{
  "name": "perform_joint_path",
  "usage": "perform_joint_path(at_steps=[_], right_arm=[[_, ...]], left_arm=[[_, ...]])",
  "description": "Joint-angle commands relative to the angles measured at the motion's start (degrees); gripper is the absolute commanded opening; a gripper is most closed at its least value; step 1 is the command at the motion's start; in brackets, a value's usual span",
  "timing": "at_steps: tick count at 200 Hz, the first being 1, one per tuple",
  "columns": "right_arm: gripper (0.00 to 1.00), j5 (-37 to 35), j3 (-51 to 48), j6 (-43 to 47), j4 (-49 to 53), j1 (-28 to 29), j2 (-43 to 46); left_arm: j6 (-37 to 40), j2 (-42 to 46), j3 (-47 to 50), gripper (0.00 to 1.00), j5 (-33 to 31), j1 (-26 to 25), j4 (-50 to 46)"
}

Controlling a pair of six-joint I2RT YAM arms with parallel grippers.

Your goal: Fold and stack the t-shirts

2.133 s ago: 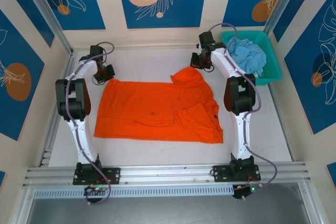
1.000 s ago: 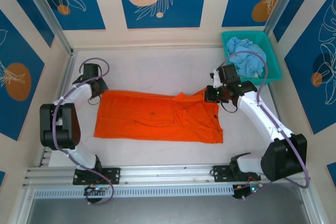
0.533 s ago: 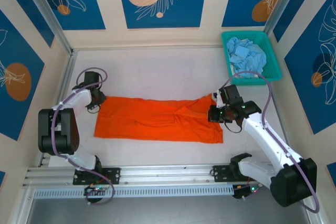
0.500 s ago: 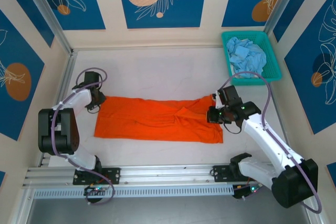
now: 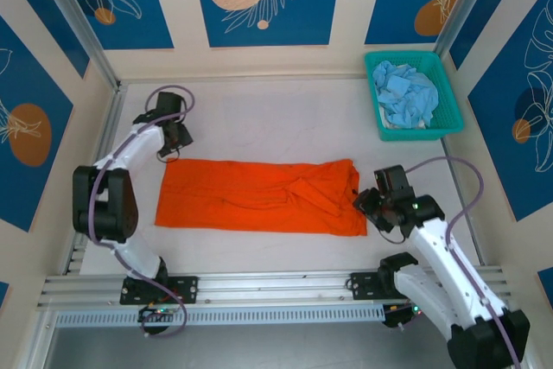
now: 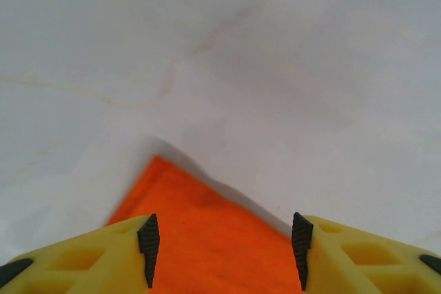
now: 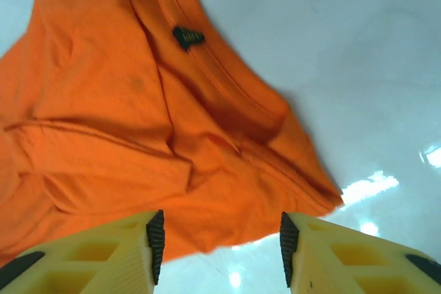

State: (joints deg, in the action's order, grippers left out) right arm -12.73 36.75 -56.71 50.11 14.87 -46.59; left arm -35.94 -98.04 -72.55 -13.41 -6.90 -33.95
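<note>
Orange t-shirt [image 5: 259, 196] flat; left gripper [image 5: 175, 141], right gripper [image 5: 366, 206] at opposite corners, jaws spread, empty.

You'll find the spread t-shirt [image 5: 259, 196] lying across the middle of the frame on the surface [image 5: 259, 114], its long side running left to right. Your left hand [image 5: 172, 149] is just behind its upper-left corner, and your right hand [image 5: 366, 205] is just beside its right edge. In the upper right, the basket [image 5: 374, 97] holds the other t-shirts [image 5: 406, 97] in a heap, well apart from the spread one.
</note>
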Motion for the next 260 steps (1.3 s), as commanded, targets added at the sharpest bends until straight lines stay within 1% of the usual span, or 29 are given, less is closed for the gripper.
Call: perform_joint_path(at_steps=[1,6,22,26,29,42,58,70,103,114,131,143,160,174,202,226,245,260], right_arm=[[0.44,0.7,8.1,4.0,-7.6,-1.2,-14.2],[0.4,1.1,10.8,5.5,-7.6,-1.3,-18.5],[0.2,4.1,20.8,10.7,-7.0,-1.0,-31.5],[0.18,4.5,22.1,11.4,-7.0,-0.8,-33.1],[0.17,5.0,24.2,12.2,-7.2,-0.6,-35.9],[0.16,5.9,28.6,14.4,-8.4,0.4,-42.0],[0.16,6.0,33.1,15.0,-7.8,0.3,-50.0],[0.13,5.2,35.8,14.7,-6.8,-0.4,-55.0],[0.14,5.2,38.2,13.9,-6.5,-2.9,-62.8],[0.15,4.4,38.2,12.7,-5.6,-3.7,-64.1],[0.2,3.7,36.8,10.6,-6.4,-5.2,-64.5],[0.22,4.1,36.2,9.8,-7.6,-6.3,-64.7],[0.24,4.3,37.2,9.1,-7.9,-7.3,-65.5],[0.32,4.2,38.4,8.6,-7.7,-7.9,-65.9],[0.43,5.1,40.2,8.0,-8.0,-7.6,-65.6],[0.51,5.5,41.7,8.9,-8.5,-6.1,-63.2],[0.53,4.4,43.2,10.7,-8.2,-4.4,-60.5],[0.54,3.2,43.2,12.2,-8.0,-2.7,-57.7]], left_arm=[[1.2,-6.5,-3.5,0.54,3.4,-0.5,-4.6],[1.5,-7.7,-4.2,0.54,3.7,-0.4,-5.1],[2.0,-11.4,-6.1,0.51,5.2,0.0,-6.2],[2.0,-12.1,-6.4,0.51,5.5,0.1,-6.1],[2.1,-12.5,-6.6,0.5,5.8,0.2,-6.1],[2.7,-14.9,-8.0,0.5,6.2,0.5,-6.2],[2.8,-17.5,-9.8,0.49,4.9,1.0,-7.7],[2.6,-18.4,-9.8,0.49,3.6,1.8,-7.8],[0.3,-19.9,-7.6,0.49,0.4,4.8,-8.7],[-0.8,-19.8,-6.1,0.49,-0.7,5.8,-8.4],[-2.2,-19.6,-3.9,0.5,-1.1,7.3,-7.9],[-3.4,-19.8,-3.5,0.5,0.2,8.7,-8.2],[-4.0,-18.8,-3.3,0.5,-1.3,9.3,-8.1],[-3.9,-18.0,-4.0,0.53,-1.9,9.9,-8.3],[-4.0,-18.5,-7.9,0.54,1.7,11.5,-10.0],[-3.1,-16.9,-12.0,0.62,5.5,11.5,-9.5],[-3.3,-15.3,-15.8,0.71,8.4,10.6,-10.3],[-3.5,-13.5,-17.9,0.74,9.4,8.9,-11.2]])
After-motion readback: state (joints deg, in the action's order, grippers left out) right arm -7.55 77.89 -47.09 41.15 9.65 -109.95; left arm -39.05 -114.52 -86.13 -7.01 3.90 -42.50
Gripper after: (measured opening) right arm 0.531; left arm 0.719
